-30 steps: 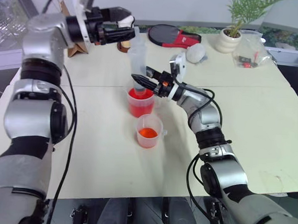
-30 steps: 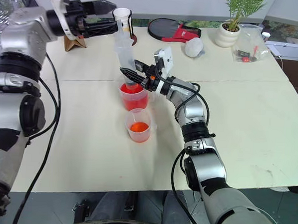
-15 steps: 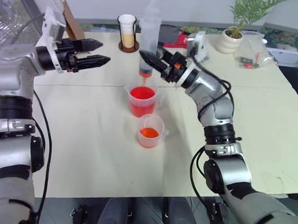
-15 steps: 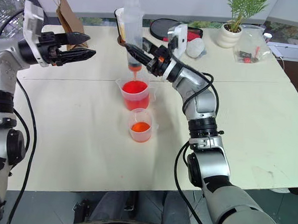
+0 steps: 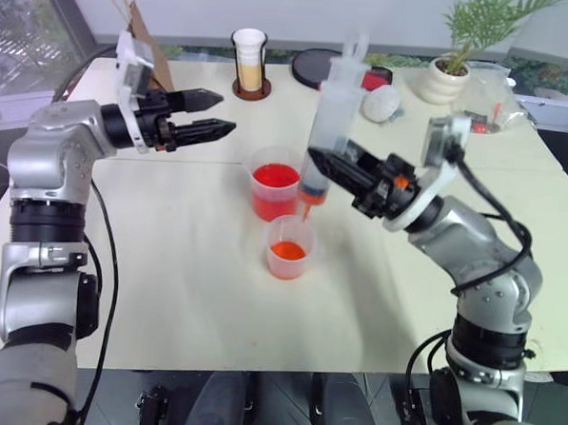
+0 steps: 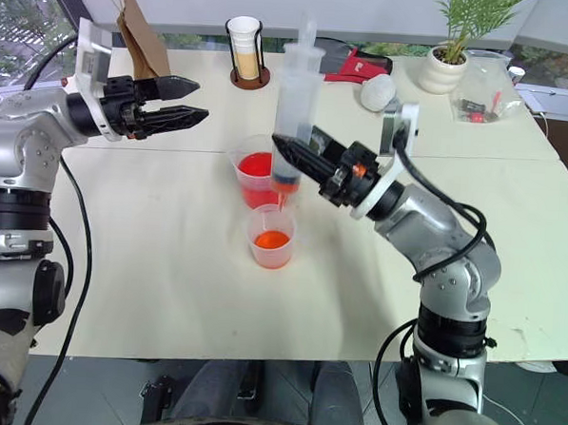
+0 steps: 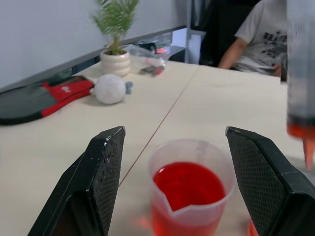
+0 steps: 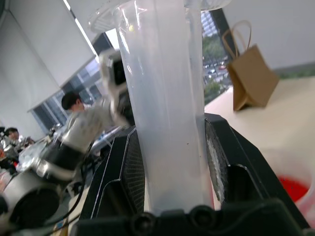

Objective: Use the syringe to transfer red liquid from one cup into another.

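Red liquid (image 6: 272, 239) could drip outside the small clear cup (image 6: 270, 251): the thick clear syringe (image 6: 294, 118), clamped by the right gripper (image 6: 301, 158), tilts with its tip at the rim's one o'clock; the left gripper (image 6: 180, 102) gapes empty.

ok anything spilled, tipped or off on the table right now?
Nothing stands out. Both the larger cup and the smaller cup stand upright with red liquid inside, no puddles on the table. The right gripper holds the syringe upright, slightly tilted.
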Controlling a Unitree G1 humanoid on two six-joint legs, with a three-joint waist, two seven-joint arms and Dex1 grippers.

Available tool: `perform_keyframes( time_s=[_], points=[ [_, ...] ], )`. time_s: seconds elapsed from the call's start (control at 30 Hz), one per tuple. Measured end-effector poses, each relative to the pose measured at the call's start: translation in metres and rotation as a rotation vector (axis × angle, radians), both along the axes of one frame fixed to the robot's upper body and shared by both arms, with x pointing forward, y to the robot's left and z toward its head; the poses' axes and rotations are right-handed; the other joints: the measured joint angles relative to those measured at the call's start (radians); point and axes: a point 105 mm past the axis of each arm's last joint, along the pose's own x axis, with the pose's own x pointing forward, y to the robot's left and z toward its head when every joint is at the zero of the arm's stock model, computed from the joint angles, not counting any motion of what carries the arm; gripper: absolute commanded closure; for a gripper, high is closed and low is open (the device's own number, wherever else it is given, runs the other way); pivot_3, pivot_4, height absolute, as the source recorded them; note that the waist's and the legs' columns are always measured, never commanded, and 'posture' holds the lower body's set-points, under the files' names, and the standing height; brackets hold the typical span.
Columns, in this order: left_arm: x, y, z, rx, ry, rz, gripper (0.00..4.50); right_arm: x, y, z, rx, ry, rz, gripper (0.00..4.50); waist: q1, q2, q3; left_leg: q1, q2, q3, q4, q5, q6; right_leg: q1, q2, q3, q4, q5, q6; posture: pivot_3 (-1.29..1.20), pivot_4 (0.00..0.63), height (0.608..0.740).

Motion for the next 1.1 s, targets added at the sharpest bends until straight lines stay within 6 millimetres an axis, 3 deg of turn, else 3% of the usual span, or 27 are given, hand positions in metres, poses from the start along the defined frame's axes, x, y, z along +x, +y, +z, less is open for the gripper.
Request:
perform_keyframes(
  time_s=[0.17,0.3,0.37,0.93,1.1],
  points=[
    [0.001,-0.015,0.016,0.019,-0.025,-0.076,1.15,-0.003,0.006,-0.011,-0.003,0.009,0.002,3.12,0.003,-0.001,0.0,0.0,0.0,0.0,0.001,0.001,-0.002,0.0,0.0,0.0,0.001,0.0,0.0,0.0,0.15,0.74],
    [-0.008,-0.038,0.056,0.025,-0.167,-0.169,1.15,-0.001,0.008,-0.02,-0.027,0.003,-0.006,3.12,0.002,-0.002,0.001,0.0,-0.001,0.001,0.001,0.001,-0.001,0.001,0.0,0.0,-0.001,0.0,0.0,0.0,0.15,0.74],
    [-0.013,-0.047,0.065,0.028,-0.204,-0.209,1.15,0.0,0.009,-0.022,-0.033,-0.003,-0.006,3.12,0.0,-0.002,0.001,0.0,0.0,0.001,0.001,0.001,-0.001,0.001,0.0,0.0,-0.001,0.0,0.0,0.0,0.15,0.74],
    [-0.022,-0.089,0.051,0.009,-0.173,-0.38,1.15,0.004,0.019,-0.036,-0.066,-0.015,0.006,3.12,0.001,-0.002,0.001,0.0,0.0,0.001,0.001,0.001,-0.001,0.001,0.0,0.0,0.0,0.0,0.0,0.0,0.15,0.74],
    [-0.025,-0.098,0.047,0.026,-0.184,-0.42,3.35,0.005,0.018,-0.036,-0.071,-0.024,-0.007,3.12,0.002,-0.002,0.001,0.0,0.0,0.001,0.001,0.001,-0.001,0.001,0.0,0.0,0.0,0.0,0.0,0.0,0.15,0.74]
  ],
)
